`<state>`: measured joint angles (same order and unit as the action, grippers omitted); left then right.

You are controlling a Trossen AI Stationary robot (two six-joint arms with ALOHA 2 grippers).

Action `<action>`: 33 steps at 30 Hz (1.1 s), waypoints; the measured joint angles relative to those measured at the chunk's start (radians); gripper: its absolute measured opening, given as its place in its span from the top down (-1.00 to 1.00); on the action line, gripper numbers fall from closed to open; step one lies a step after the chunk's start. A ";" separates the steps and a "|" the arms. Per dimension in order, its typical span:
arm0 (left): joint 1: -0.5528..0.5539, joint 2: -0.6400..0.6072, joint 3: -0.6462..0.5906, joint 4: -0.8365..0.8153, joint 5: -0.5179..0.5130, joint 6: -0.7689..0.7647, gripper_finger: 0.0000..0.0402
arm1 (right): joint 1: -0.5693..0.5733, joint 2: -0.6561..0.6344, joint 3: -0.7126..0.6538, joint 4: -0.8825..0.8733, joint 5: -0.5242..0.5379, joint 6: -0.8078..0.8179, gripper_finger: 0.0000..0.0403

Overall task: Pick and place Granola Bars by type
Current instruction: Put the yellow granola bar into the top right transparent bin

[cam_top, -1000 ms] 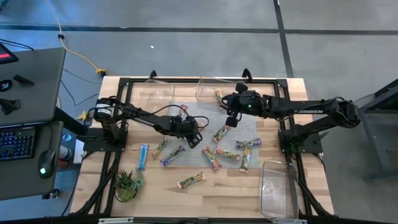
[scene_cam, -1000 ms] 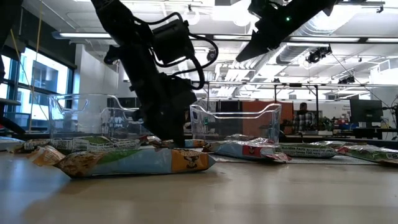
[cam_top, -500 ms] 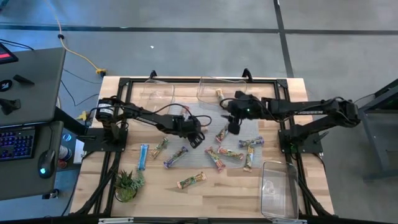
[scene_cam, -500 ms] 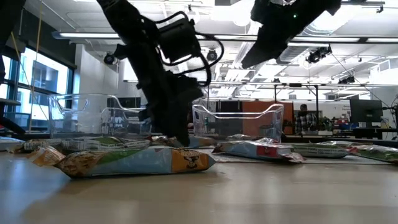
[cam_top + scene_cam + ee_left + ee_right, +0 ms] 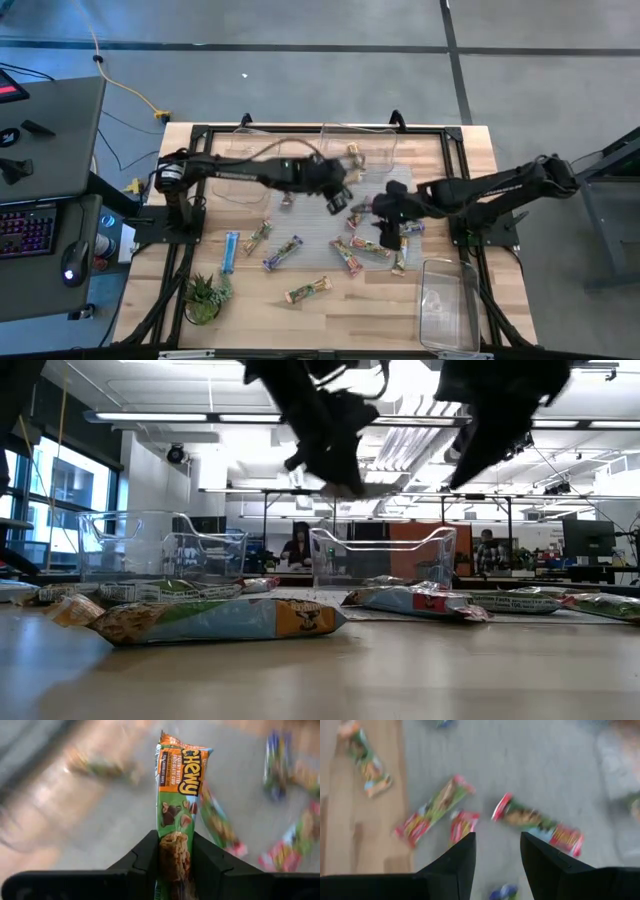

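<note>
From above, your left gripper [image 5: 338, 196] sits near the clear bin [image 5: 352, 143] at the table's far edge, which holds one bar; a potted plant [image 5: 203, 296] stands at the near left. At table level, a bar [image 5: 215, 620] lies nearest, bins behind. At your left wrist, the fingers [image 5: 142, 857] clamp an orange-green granola bar [image 5: 176, 805]. At your right wrist, parted fingers [image 5: 455, 855] hang empty over red-ended bars [image 5: 537, 825].
</note>
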<state>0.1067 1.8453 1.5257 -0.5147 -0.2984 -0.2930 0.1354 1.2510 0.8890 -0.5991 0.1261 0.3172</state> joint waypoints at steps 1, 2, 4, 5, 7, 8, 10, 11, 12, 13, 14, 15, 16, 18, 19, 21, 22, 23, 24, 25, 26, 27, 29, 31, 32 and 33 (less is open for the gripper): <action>0.021 0.000 0.020 -0.001 -0.017 0.005 0.56 | 0.021 0.000 -0.003 -0.010 0.012 0.017 0.32; 0.044 -0.001 0.036 -0.002 -0.041 0.007 0.56 | 0.042 0.000 -0.007 -0.011 0.029 0.028 0.32; 0.102 -0.001 0.052 -0.001 -0.061 0.007 0.56 | 0.078 0.000 -0.020 -0.006 0.068 0.046 0.32; 0.135 0.001 0.052 0.000 -0.054 0.005 0.56 | 0.093 0.000 -0.028 -0.003 0.085 0.049 0.32; 0.200 0.017 0.052 0.004 0.022 0.001 0.56 | 0.117 0.000 -0.050 0.011 0.117 0.049 0.32; 0.232 0.027 0.051 0.002 0.076 0.001 0.56 | 0.125 0.000 -0.062 0.023 0.129 0.049 0.32; 0.281 0.054 0.050 0.030 0.170 0.004 0.56 | 0.136 0.000 -0.087 0.052 0.147 0.049 0.32; 0.300 0.067 0.051 0.048 0.210 0.009 0.56 | 0.138 0.000 -0.100 0.077 0.159 0.045 0.32; 0.315 0.082 0.051 0.058 0.245 0.019 0.56 | 0.141 0.000 -0.119 0.112 0.169 0.040 0.32; 0.327 0.101 0.051 0.080 0.268 0.037 0.56 | 0.141 0.000 -0.142 0.159 0.181 0.035 0.32; 0.334 0.119 0.051 0.108 0.282 0.053 0.56 | 0.141 0.000 -0.167 0.210 0.189 0.034 0.32; 0.341 0.134 0.051 0.116 0.293 0.062 0.56 | 0.141 0.001 -0.192 0.260 0.191 0.035 0.32; 0.348 0.146 0.049 0.120 0.296 0.069 0.56 | 0.140 0.001 -0.219 0.310 0.189 0.039 0.32; 0.354 0.170 0.052 0.168 0.296 0.088 0.56 | 0.140 0.001 -0.268 0.406 0.170 0.039 0.32; 0.357 0.177 0.052 0.166 0.296 0.099 0.56 | 0.140 0.001 -0.292 0.446 0.155 0.039 0.32; 0.359 0.195 0.052 0.167 0.292 0.125 0.56 | 0.140 0.001 -0.335 0.521 0.133 0.040 0.32; 0.360 0.201 0.052 0.167 0.292 0.137 0.56 | 0.141 0.001 -0.355 0.561 0.128 0.041 0.32; 0.358 0.206 0.052 0.169 0.292 0.145 0.56 | 0.141 0.001 -0.375 0.601 0.127 0.042 0.32; 0.358 0.208 0.052 0.168 0.297 0.154 0.56 | 0.140 0.001 -0.392 0.635 0.127 0.041 0.32; 0.357 0.211 0.052 0.170 0.304 0.157 0.56 | 0.140 0.001 -0.409 0.665 0.128 0.041 0.32; 0.357 0.213 0.052 0.173 0.317 0.158 0.56 | 0.140 0.001 -0.424 0.698 0.129 0.041 0.32; 0.357 0.213 0.052 0.173 0.324 0.156 0.56 | 0.140 0.001 -0.439 0.731 0.129 0.040 0.32; 0.357 0.213 0.052 0.178 0.334 0.128 0.56 | 0.139 0.001 -0.459 0.781 0.129 0.017 0.32; 0.358 0.213 0.052 0.187 0.334 0.089 0.56 | 0.139 0.001 -0.469 0.802 0.129 -0.019 0.32; 0.358 0.213 0.052 0.196 0.333 0.077 0.56 | 0.140 0.001 -0.471 0.804 0.129 -0.039 0.32; 0.358 0.213 0.052 0.206 0.329 0.064 0.56 | 0.140 0.001 -0.472 0.805 0.129 -0.062 0.32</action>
<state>0.4646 2.0585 1.5772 -0.3086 0.0303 -0.2295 0.2752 1.2518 0.4171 0.2058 0.2550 0.2550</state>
